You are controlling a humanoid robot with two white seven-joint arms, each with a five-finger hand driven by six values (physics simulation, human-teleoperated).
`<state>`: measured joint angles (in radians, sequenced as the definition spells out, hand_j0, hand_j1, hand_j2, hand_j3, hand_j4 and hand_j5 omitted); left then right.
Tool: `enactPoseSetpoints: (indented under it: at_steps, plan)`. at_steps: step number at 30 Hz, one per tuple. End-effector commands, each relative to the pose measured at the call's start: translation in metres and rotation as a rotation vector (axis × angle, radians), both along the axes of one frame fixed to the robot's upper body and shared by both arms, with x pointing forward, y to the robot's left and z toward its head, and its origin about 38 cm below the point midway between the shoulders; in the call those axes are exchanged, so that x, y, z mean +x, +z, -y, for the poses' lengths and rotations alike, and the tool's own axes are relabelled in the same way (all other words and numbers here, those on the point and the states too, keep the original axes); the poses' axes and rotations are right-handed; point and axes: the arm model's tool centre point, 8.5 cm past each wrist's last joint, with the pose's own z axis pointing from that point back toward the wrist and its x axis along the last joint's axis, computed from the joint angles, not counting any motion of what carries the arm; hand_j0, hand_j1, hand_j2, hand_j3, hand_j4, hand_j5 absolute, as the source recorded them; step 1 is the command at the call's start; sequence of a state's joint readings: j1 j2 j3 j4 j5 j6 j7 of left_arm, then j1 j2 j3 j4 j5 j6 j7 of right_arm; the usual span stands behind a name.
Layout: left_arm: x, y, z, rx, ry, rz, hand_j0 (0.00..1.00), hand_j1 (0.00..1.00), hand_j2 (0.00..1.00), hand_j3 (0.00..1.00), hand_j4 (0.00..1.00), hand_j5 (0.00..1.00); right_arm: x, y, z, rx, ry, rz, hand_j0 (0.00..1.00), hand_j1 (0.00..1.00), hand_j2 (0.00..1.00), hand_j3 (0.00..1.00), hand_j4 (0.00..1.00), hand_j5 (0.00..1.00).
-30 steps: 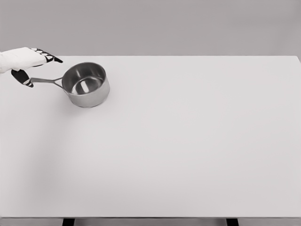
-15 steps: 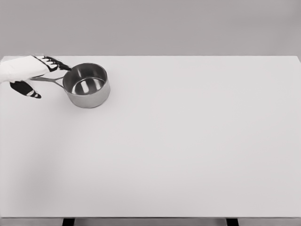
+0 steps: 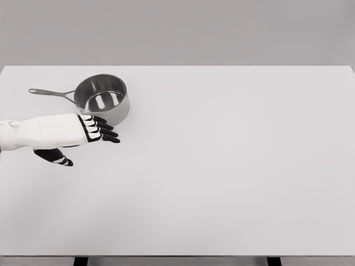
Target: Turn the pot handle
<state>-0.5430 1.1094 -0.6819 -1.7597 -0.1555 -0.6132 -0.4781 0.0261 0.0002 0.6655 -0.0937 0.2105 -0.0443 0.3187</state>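
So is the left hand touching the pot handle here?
Apart. The head view shows the left hand in front of the pot, with bare table between it and the handle, fingers open.

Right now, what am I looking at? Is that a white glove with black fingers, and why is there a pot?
It is not a glove. It is a robot's left hand, white with five dark fingers, at the end of a white arm that comes in from the left side of the picture. The picture is not a real photo: a computer program drew it, as if a camera sat on the robot's head looking down at a table. On the table stands one shiny metal pot with a long thin handle pointing left. The hand is in front of the pot with its fingers stretched out, and it holds nothing. The robot's other arm is outside the picture. Its job is to turn the pot's handle.
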Motion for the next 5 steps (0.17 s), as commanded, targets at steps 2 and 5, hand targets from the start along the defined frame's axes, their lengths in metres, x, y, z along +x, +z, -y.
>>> enactPoseSetpoints:
  at_steps: [2, 5]
  plan:
    - [-0.0006, -0.0005, 0.0012, -0.006, -0.001, -0.004, 1.00, 1.00, 1.00, 1.00, 1.00, 1.00, 0.0000, 0.0000, 0.0001, 0.000, 0.000, 0.000, 1.00, 1.00, 1.00, 1.00, 1.00, 1.00]
    - [-0.0005, -0.0021, -0.0008, -0.003, 0.005, -0.008, 1.00, 1.00, 1.00, 1.00, 1.00, 1.00, 0.0000, 0.0000, 0.0001, 0.000, 0.000, 0.000, 1.00, 1.00, 1.00, 1.00, 1.00, 1.00]
